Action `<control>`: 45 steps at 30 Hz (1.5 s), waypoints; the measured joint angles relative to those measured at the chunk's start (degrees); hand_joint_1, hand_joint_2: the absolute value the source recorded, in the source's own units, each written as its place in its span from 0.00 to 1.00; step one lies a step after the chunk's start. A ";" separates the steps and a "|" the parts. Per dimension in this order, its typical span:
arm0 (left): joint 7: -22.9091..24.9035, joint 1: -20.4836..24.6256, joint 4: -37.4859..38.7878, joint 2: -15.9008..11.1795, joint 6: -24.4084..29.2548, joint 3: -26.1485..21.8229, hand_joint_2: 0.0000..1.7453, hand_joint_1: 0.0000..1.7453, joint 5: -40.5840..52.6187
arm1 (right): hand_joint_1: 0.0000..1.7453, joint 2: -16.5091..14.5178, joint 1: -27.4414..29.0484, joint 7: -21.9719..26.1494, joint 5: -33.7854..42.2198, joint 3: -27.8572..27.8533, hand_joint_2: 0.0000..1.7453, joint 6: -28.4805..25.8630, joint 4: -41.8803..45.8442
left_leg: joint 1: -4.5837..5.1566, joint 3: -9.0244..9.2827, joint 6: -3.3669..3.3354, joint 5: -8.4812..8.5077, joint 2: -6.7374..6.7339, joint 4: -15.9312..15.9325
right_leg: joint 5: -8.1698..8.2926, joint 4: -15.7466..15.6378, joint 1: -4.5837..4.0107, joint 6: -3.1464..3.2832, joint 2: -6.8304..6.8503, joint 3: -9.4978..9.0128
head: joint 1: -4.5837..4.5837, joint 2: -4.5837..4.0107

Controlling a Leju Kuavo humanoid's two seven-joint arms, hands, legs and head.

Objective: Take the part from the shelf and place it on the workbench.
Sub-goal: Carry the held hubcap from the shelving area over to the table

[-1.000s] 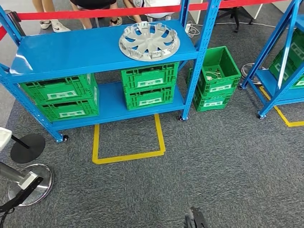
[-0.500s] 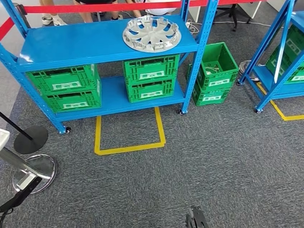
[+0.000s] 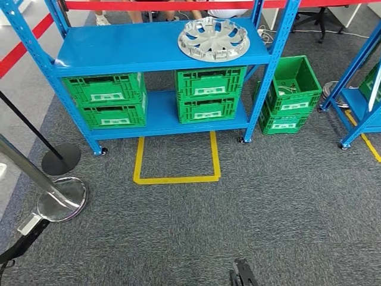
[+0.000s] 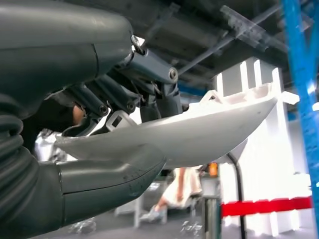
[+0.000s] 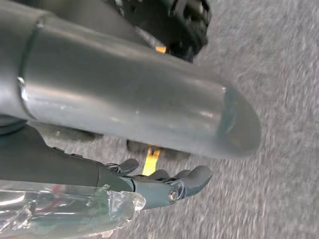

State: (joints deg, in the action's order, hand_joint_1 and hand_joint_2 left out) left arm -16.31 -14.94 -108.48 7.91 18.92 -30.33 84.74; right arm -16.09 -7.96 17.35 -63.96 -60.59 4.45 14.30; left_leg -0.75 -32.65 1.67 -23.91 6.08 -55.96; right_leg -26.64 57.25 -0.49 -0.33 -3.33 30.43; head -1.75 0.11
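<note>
On the top board of the blue shelf lies the silver wheel cover, flat, well apart from us. Our left hand has thumb and fingers on both sides of a pale curved piece; it seems held, but the view is too close to be sure. Our right hand hangs over the carpet, fingers stretched, holding nothing. We judge the step is carrying the part away: we back off and turn from the shelf with the pale piece in the left hand, to take it to the workbench.
</note>
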 joint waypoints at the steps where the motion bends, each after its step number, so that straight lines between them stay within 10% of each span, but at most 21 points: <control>1: 0.01 -0.04 0.00 -0.01 -0.01 -0.07 1.00 1.00 0.01 | 0.00 -0.01 -0.05 -0.05 -0.09 0.04 0.00 -0.12 0.01 | 0.04 -0.43 0.29 -0.48 -0.62 -0.53 | 0.30 -0.22 0.11 0.29 0.74 0.07 | 0.06 0.00; 5: 0.08 0.28 0.00 -0.07 -0.14 -0.17 1.00 1.00 0.03 | 0.00 0.00 -0.05 -0.39 -0.37 0.38 0.00 -0.60 0.02 | 0.11 -5.85 1.25 -7.65 -5.06 -12.48 | 1.14 -0.62 0.28 0.90 4.09 1.01 | 0.75 0.00; 7: 0.08 0.26 0.01 -0.08 -0.17 -0.18 1.00 1.00 0.05 | 0.00 0.03 0.07 -0.58 -0.45 0.50 0.00 -0.72 0.02 | 0.01 -6.72 1.58 -8.43 -5.42 -15.74 | 1.43 -0.55 0.26 0.78 5.79 1.59 | 0.76 0.00; 12: 0.09 0.50 0.02 -0.16 -0.12 -0.20 1.00 1.00 0.07 | 0.00 0.08 -0.14 -0.72 -0.85 1.00 0.00 -0.73 0.01 | 0.13 2.61 1.17 -2.50 -9.43 -0.76 | 1.83 0.14 -0.16 -0.15 9.24 2.40 | 0.80 0.00; 15: 0.11 0.46 0.03 -0.17 -0.08 -0.31 1.00 1.00 0.08 | 0.00 0.11 -0.23 -0.78 -0.99 1.36 0.00 -0.78 0.02 | 0.44 2.32 -0.47 -2.08 -8.49 0.18 | 2.01 0.41 -0.27 -0.96 10.56 2.62 | 0.75 0.00; 19: 0.13 0.57 0.06 -0.17 -0.05 -0.41 1.00 1.00 0.08 | 0.00 0.11 -0.23 -0.78 -1.03 1.64 0.00 -0.75 0.02 | 0.27 1.38 -1.98 -1.09 -6.13 0.21 | -3.39 8.12 0.19 -2.11 4.57 5.82 | 0.53 0.00; 22: 0.13 0.66 0.15 -0.17 -0.15 -0.43 1.00 1.00 0.03 | 0.00 0.15 0.05 -0.82 -0.96 1.77 0.00 -0.68 0.02 | 0.49 0.56 -2.31 -0.42 -3.93 0.18 | -7.36 17.53 0.13 -1.91 3.36 9.53 | 0.43 0.00; 28: 0.09 0.81 0.31 -0.19 -0.32 -0.49 1.00 1.00 -0.03 | 0.00 0.17 -0.03 -0.82 -0.71 1.96 0.00 -0.52 0.02 | 0.49 -0.35 -1.36 0.55 0.62 -0.01 | -0.31 1.19 0.43 -0.75 -1.86 0.45 | 0.48 0.00; 31: 0.04 0.73 0.33 -0.32 -0.32 -0.65 1.00 1.00 -0.05 | 0.00 0.15 0.06 -0.84 -0.57 1.97 0.00 -0.46 0.01 | 0.12 -1.39 -0.25 1.18 2.13 -0.14 | -0.11 0.35 0.38 -0.36 -0.59 0.25 | 0.49 0.00; 35: -0.02 0.84 0.36 -0.56 -0.33 -0.82 1.00 1.00 -0.07 | 0.00 0.10 0.04 -0.81 -0.40 1.97 0.00 -0.43 0.02 | 0.33 -5.62 0.73 -4.40 -4.04 -8.98 | 0.57 -0.25 0.49 0.67 2.85 0.52 | 1.28 0.00; 38: -0.02 0.88 0.54 -0.59 -0.34 -0.76 1.00 1.00 -0.07 | 0.00 0.16 0.26 -0.84 -0.35 1.97 0.00 -0.43 0.01 | -0.08 -8.31 1.42 -6.87 -5.48 -16.12 | 0.62 -0.22 0.39 0.69 5.75 0.84 | 1.43 0.00; 42: -0.02 0.99 0.70 -0.63 -0.34 -0.77 1.00 1.00 -0.07 | 0.00 0.19 0.09 -0.84 -0.34 1.97 0.00 -0.43 0.01 | -0.17 -0.65 1.54 -1.46 -9.53 -3.52 | 0.38 0.16 0.10 0.01 8.85 0.85 | 1.47 0.00; 45: -0.02 0.99 0.74 -0.62 -0.34 -0.81 1.00 1.00 -0.07 | 0.00 0.21 0.01 -0.83 -0.26 1.97 0.00 -0.41 0.02 | 0.27 0.56 0.16 -0.82 -10.00 -0.32 | 0.18 0.41 -0.27 -0.81 10.71 0.78 | 1.33 0.00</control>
State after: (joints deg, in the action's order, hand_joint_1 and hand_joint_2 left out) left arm -16.33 -13.95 -107.74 7.29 18.58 -31.15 84.67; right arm -15.87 -7.95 16.52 -64.22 -58.62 4.04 14.32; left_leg -0.48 -32.08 1.83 -24.73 -3.93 -56.29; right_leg -26.46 57.66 -0.77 -1.14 7.38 31.20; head -0.42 0.11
